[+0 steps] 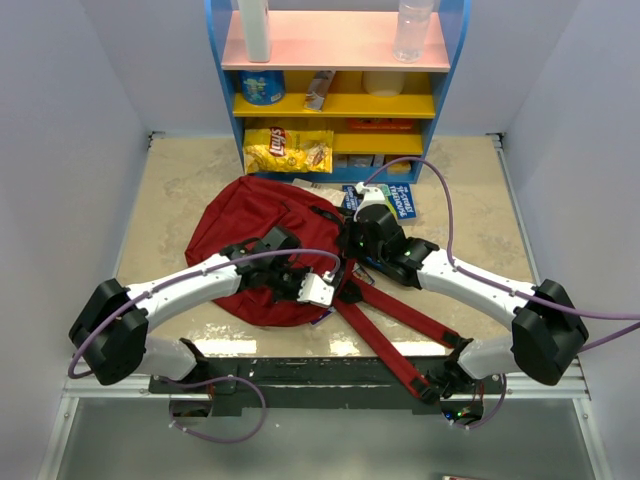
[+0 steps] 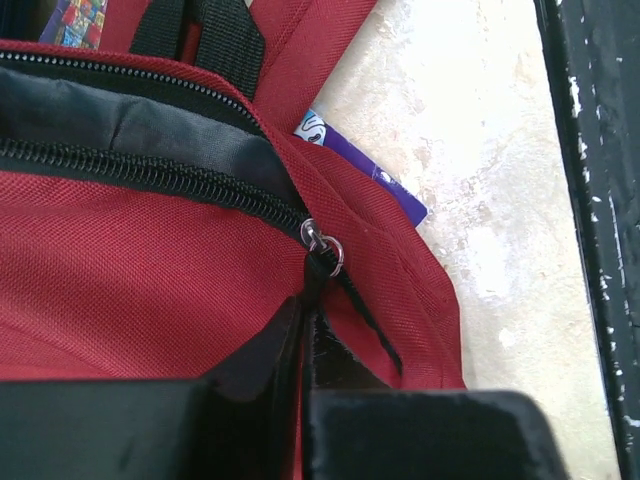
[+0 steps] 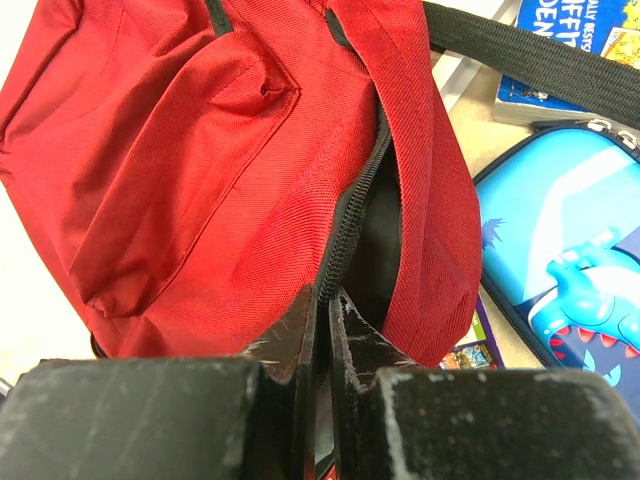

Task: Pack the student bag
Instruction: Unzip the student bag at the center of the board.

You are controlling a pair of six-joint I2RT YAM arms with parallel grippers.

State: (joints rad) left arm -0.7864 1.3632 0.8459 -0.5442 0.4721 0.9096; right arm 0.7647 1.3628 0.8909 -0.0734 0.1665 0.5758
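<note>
One large, soft, dark-red fabric student bag (image 1: 255,215) lies flat on the middle of the beige mottled table (image 1: 180,190), its long red shoulder straps (image 1: 390,330) trailing toward the near edge between the two arm bases. Its main zip stands partly open, showing grey lining (image 2: 130,125) behind the black teeth, and a metal zip slider (image 2: 322,245) sits at the bag's near corner. The left gripper (image 2: 305,325) is at that corner, jaws drawn almost together, with the black pull below the slider running down into the narrow gap between them, so it looks clenched on the bag there. The right gripper (image 3: 322,310) is pinched tight on the black zip edge at the bag's far right side, red cloth bulging on either side of its fingers. A thin purple card or booklet (image 2: 370,175) pokes out from under the bag's corner. Just beside the bag on the right lies a blue hard-shell pencil case with a cartoon toothy creature (image 3: 560,250), and beyond it a blue paperback book (image 3: 570,40). Behind the bag stands a blue-sided shelf unit with yellow and pink boards (image 1: 340,100), a yellow crisp packet (image 1: 290,150) leaning at its foot.
</note>
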